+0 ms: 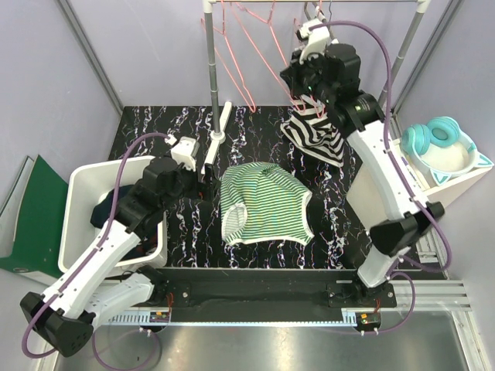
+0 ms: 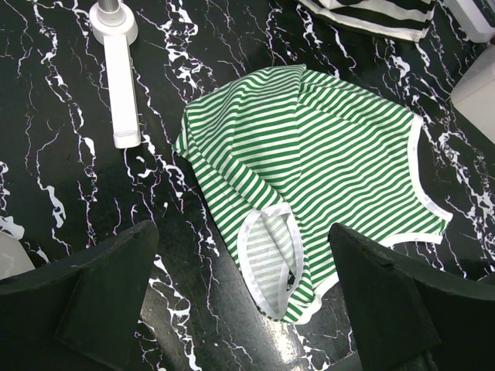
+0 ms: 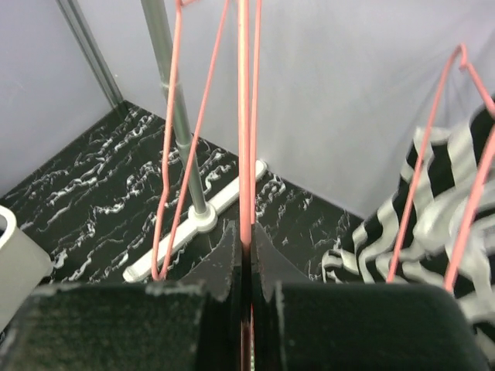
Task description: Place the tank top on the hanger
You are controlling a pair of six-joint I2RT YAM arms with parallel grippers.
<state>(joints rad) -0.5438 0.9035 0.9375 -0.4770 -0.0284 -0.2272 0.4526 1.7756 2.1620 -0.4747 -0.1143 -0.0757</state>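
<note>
Pink hanger (image 3: pixel 244 116) pinched in raised right jaws | left jaws wide, well above table beside tank top (image 2: pixel 309 154)

No text, label, brand name, number or sign can be read anywhere; nothing legible is shown in the three views.

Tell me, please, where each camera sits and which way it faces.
Top external: above, behind the bases, looking down at the table; left arm and right arm show.
Left wrist: over the tank top, looking down; open left fingers frame it.
Right wrist: raised, facing the rack; right fingers shut on the hanger.
Shared: top and left wrist both show the tank top.
</note>
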